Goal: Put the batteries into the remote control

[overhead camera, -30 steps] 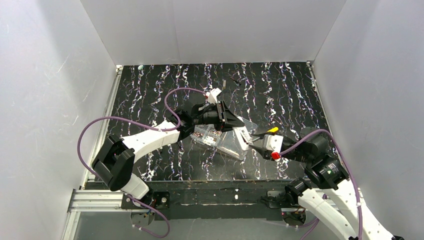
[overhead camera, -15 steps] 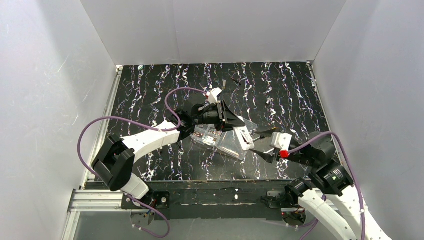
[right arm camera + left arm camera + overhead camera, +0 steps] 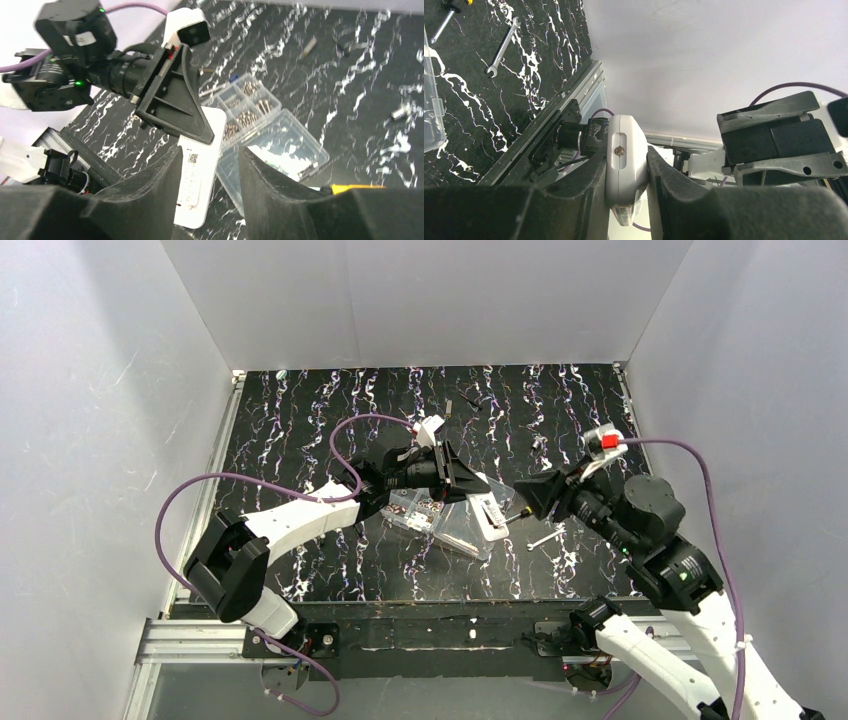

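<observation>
My left gripper (image 3: 460,483) is shut on one end of the white remote control (image 3: 488,517) and holds it slanting down over the clear box. In the left wrist view the remote (image 3: 624,165) sits end-on, clamped between both fingers. My right gripper (image 3: 527,498) is raised to the right of the remote, open and empty. In the right wrist view the remote (image 3: 197,172) lies between and below its spread fingers (image 3: 150,185), label side up. The left gripper (image 3: 175,102) grips its far end. No battery is clearly recognisable.
A clear compartmented organiser box (image 3: 440,522) with screws lies under the remote. A yellow-handled screwdriver (image 3: 350,188) and a small wrench (image 3: 543,538) lie to its right. Small cylindrical parts (image 3: 310,45) lie at the back of the black marbled table. White walls enclose three sides.
My right arm has lifted from low beside the screwdriver, swung back to the right and turned to face the remote. The wrench is now uncovered. The left arm has not moved.
</observation>
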{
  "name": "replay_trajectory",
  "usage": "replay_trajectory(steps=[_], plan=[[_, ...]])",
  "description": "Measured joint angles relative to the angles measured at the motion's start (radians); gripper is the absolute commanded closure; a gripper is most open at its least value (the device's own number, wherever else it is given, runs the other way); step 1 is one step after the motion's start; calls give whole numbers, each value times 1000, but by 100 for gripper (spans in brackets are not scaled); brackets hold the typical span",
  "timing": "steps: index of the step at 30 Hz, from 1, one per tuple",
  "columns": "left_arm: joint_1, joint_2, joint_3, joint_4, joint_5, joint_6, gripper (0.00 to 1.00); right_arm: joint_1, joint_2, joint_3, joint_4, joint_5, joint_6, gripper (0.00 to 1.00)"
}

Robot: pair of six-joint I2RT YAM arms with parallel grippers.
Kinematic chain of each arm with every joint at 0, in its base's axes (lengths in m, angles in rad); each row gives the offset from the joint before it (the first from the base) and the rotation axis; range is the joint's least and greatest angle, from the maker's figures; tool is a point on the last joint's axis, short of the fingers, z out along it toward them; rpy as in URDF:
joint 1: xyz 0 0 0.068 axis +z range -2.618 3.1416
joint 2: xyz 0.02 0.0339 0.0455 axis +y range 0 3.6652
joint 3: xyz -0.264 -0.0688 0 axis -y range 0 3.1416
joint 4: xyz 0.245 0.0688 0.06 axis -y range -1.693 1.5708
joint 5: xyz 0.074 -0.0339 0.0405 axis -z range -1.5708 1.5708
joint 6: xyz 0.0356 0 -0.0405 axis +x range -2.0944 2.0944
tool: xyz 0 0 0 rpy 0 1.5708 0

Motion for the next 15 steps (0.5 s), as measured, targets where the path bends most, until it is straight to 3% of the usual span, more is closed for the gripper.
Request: replay_trajectory(steps=[2, 3, 4, 6, 15], plan=[[0, 0, 0, 0, 0, 0, 100, 13, 47, 42, -56, 35, 45, 48], [0, 0, 0, -1, 0, 3, 100, 22, 66, 56, -83, 46, 62, 45], [0, 0, 0, -3, 0, 4, 100, 36, 87, 68, -113, 61, 77, 34], [0, 0, 0, -6, 0, 7, 100, 58, 108, 74, -150, 76, 101, 28], [0, 18, 17, -8, 0, 9, 100, 260, 203, 164, -316, 255, 148, 24]])
